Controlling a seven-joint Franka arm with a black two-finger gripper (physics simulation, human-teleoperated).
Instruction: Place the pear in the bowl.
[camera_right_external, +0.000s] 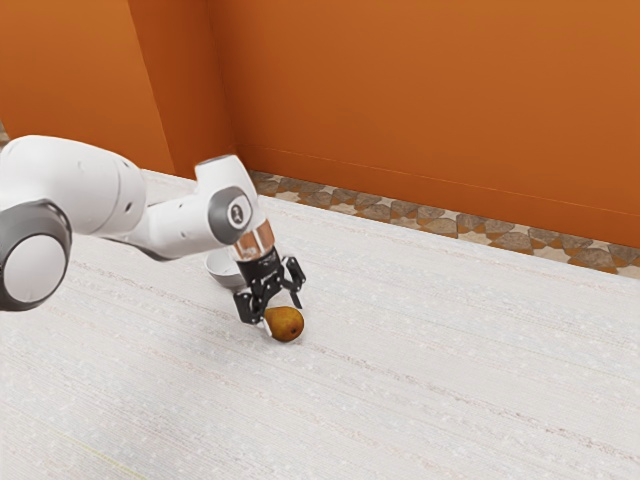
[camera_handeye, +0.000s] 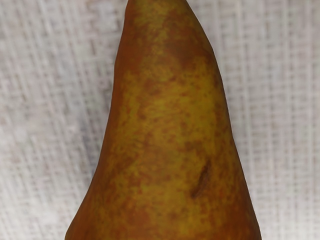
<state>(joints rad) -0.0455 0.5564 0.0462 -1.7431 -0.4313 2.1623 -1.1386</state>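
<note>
Pear (camera_right_external: 286, 324): mottled yellow-brown, dark mark, on its side on the desk (camera_right_external: 400, 430). Bowl (camera_right_external: 222, 270): white, partly hidden, farther, toward the exterior view's left.
</note>
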